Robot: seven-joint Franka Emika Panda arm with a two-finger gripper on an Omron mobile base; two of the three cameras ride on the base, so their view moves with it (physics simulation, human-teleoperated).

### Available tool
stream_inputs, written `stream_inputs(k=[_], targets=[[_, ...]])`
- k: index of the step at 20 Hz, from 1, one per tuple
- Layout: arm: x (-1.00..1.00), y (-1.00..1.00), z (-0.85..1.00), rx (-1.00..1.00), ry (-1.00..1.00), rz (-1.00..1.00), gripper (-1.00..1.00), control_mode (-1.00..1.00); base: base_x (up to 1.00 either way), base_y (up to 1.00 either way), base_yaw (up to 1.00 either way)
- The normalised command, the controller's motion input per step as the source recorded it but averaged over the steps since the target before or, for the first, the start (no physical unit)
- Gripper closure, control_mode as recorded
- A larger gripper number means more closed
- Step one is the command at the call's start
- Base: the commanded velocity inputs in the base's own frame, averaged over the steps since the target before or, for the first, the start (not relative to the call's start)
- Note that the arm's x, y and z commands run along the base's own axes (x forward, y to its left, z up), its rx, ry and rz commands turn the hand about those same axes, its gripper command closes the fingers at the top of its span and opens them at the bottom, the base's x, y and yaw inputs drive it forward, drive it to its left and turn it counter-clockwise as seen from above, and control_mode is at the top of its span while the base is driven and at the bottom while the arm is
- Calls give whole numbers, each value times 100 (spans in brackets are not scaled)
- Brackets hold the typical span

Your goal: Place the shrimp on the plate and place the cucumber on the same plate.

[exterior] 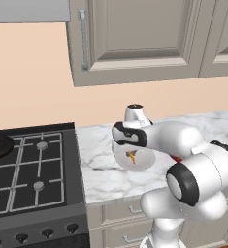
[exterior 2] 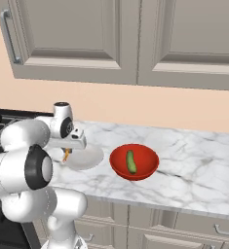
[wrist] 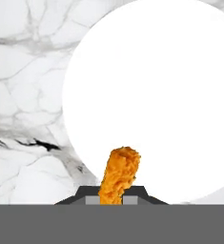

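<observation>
While gripped, shrimp [wrist: 119,174] upright (over plate [wrist: 170,90])

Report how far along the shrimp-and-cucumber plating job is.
Nothing sits on the plate yet. In hand: the gripper is shut on the shrimp and holds it above the plate, near its edge, ready for release. Left: set the shrimp down, then fetch the cucumber, which lies in the red bowl on the marble counter beside the plate.

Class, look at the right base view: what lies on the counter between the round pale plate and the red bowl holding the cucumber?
Nothing: bare marble between round pale plate and red bowl.
</observation>
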Motion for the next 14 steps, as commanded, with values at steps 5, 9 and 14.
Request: stream_inputs(k=[5, 9, 14], targets=[[30, 7, -21, 0, 0, 0, 100, -100, 0, 0, 0], [25, 7, -28, 0, 0, 0, 100, -100, 0, 0, 0], [21, 5, -27, 0, 0, 0, 100, -100, 0, 0, 0]])
